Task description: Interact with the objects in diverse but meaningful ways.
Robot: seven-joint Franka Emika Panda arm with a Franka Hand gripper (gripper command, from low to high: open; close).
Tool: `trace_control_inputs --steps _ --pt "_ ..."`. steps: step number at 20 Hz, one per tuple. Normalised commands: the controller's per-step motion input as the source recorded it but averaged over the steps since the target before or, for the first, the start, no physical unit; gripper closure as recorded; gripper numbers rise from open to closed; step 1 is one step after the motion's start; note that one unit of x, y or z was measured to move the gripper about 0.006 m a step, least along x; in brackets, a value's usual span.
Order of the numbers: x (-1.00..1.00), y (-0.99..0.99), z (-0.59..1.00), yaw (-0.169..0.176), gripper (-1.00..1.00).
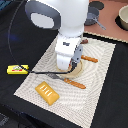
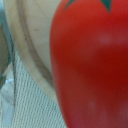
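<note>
The gripper (image 1: 75, 64) hung low over the middle of the striped placemat (image 1: 102, 65), its fingers hidden behind the white wrist housing in the exterior view and out of frame in the wrist view, so how far it was open, and whether it held anything, could not be told. The tomato (image 2: 92, 65) filled most of the wrist view: smooth, glossy red, with a dark green leaf-shaped top at its upper edge. It lay on a pale wooden disc (image 2: 32, 47), whose rim curved round beside it, with the mat's fine stripes showing past the rim. In the exterior view the tomato itself was covered by the arm, and only an edge of the disc (image 1: 75, 71) showed under the tool.

An orange-handled piece (image 1: 90, 59) lay on the mat beside the disc, toward the exterior view's right. A second thin tool with an orange handle (image 1: 74, 83) lay nearer the mat's front edge. The orange ridged bread block (image 1: 47, 92) sat near the mat's front left corner. The yellow labelled bar (image 1: 17, 69) lay off the mat on the dark desk (image 1: 15, 45), past its left edge. The grey long-handled pot (image 1: 93, 19) stood beyond the mat's far edge, its contents not discernible, and a pale bowl (image 1: 122, 19) sat at the far right.
</note>
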Motion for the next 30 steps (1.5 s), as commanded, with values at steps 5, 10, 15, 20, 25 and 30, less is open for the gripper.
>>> trace_control_inputs --steps 5,10,15,20,25,30 --pt "0.00 0.00 -0.08 0.000 1.00" --pt "0.01 0.00 0.28 -0.005 1.00" --pt "-0.16 0.00 1.00 -0.032 1.00" --pt "-0.64 0.04 0.88 -0.069 1.00" --pt "-0.90 0.10 0.18 -0.005 1.00" --pt "-1.00 0.03 -0.12 0.000 1.00"
